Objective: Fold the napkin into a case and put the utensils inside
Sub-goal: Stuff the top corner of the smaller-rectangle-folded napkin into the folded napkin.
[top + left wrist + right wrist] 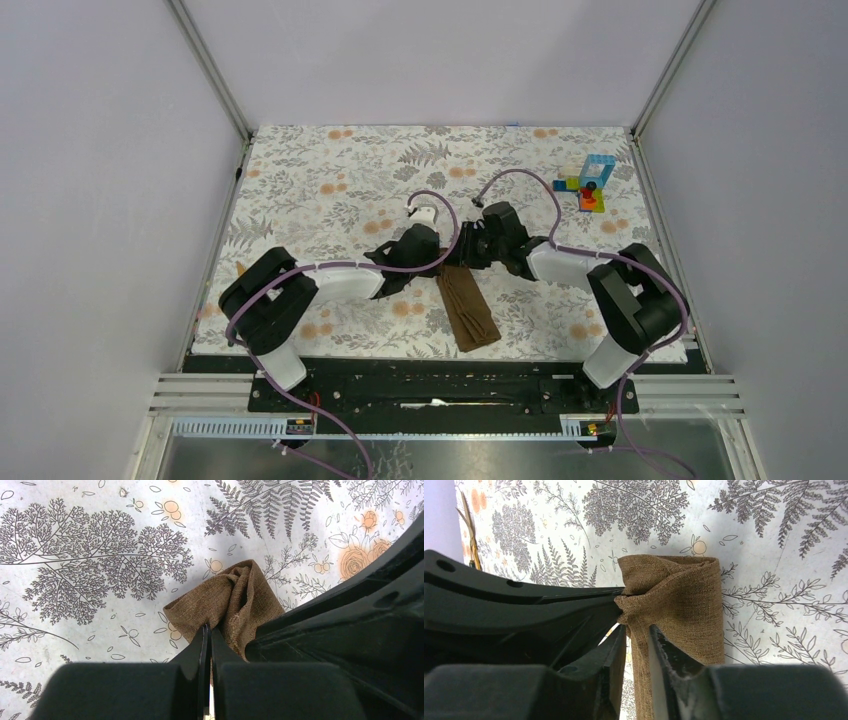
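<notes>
The brown napkin lies folded into a narrow strip near the table's front middle, its far end lifted and bunched. My left gripper is shut on an edge of that bunched end. My right gripper meets it from the other side. Its jaws stand apart, with a fold of the napkin hanging loosely between them and a gap beside the left finger. The two grippers nearly touch over the strip's far end. A thin yellow-orange utensil lies at the table's left edge.
A small stack of colourful toy blocks stands at the back right. The grey-and-orange floral covering spreads over the table, bounded by white walls and metal frame posts on the left, back and right.
</notes>
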Robot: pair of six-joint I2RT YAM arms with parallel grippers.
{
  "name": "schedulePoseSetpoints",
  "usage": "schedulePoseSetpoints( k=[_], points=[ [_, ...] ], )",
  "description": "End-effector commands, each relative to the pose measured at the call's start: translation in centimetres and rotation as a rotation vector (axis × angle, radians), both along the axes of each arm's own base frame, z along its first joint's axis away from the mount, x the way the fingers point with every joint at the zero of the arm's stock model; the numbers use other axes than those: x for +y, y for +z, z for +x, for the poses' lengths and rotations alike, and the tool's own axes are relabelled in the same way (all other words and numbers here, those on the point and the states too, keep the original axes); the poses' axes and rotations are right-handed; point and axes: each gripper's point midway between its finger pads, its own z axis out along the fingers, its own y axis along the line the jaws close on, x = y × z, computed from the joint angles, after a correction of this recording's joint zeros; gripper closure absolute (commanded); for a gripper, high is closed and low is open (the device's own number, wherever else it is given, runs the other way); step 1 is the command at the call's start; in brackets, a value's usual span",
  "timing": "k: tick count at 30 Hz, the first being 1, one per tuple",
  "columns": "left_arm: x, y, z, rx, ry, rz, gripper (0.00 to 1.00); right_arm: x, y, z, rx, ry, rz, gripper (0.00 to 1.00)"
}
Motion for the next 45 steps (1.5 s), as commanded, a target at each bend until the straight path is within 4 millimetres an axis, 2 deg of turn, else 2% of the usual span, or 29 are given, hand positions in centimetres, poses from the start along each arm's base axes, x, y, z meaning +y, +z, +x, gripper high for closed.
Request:
schedulePoseSetpoints(
  k=[1, 6, 11, 15, 18, 22, 27, 32, 34, 37, 39, 41, 45],
  points=[
    [-1.0, 2.4, 0.5, -0.043, -0.011, -0.074, 1.0, 0.8, 0.4, 1.0, -0.023, 0.029, 0.021, 0.73],
    [-1.2, 2.5, 0.4, -0.041, -0.022, -0.083, 1.0, 1.7, -0.2, 1.1, -0.006, 0.047, 0.056, 0.83],
    [-1.6, 2.8, 0.4, -0.04, -0.033, -0.096, 1.0, 2.3, -0.7, 0.9, -0.009, 0.065, 0.098, 0.85],
    [-2.5, 3.7, 0.0, -0.019, -0.05, -0.155, 1.0, 3.2, -1.8, 0.7, -0.007, 0.029, 0.23, 0.85],
    [-2.6, 3.7, -0.5, 0.006, -0.04, -0.204, 1.0, 3.5, -3.3, 1.7, -0.007, -0.02, 0.285, 0.83],
    [-1.2, 2.7, -0.4, 0.028, 0.006, -0.172, 1.0, 2.3, -3.9, 0.6, 0.036, -0.033, 0.221, 0.75],
    [-0.2, 2.5, -0.2, 0.021, 0.026, -0.158, 1.0, 0.8, -2.8, -1.4, 0.062, 0.023, 0.135, 0.64],
    [-0.2, 2.1, -0.3, 0.031, 0.019, -0.15, 1.0, 0.0, -1.4, -1.4, 0.035, 0.011, 0.134, 0.59],
    [-0.2, 2.1, -0.4, 0.03, 0.017, -0.147, 1.0, 0.1, -0.8, -1.0, 0.023, 0.015, 0.141, 0.62],
    [0.0, 2.4, -0.4, 0.026, 0.016, -0.141, 1.0, 0.6, 0.2, -0.1, 0.0, 0.021, 0.161, 0.71],
    [0.0, 2.5, -0.4, 0.024, 0.014, -0.143, 1.0, 1.3, 0.5, 0.3, -0.002, 0.038, 0.178, 0.82],
    [-0.1, 2.5, -0.5, 0.028, 0.01, -0.147, 1.0, 1.7, 0.6, 0.7, -0.001, 0.045, 0.19, 0.89],
    [-0.4, 2.5, -0.5, 0.033, 0.004, -0.156, 1.0, 2.2, 0.2, 1.2, 0.012, 0.045, 0.205, 0.9]
  ],
)
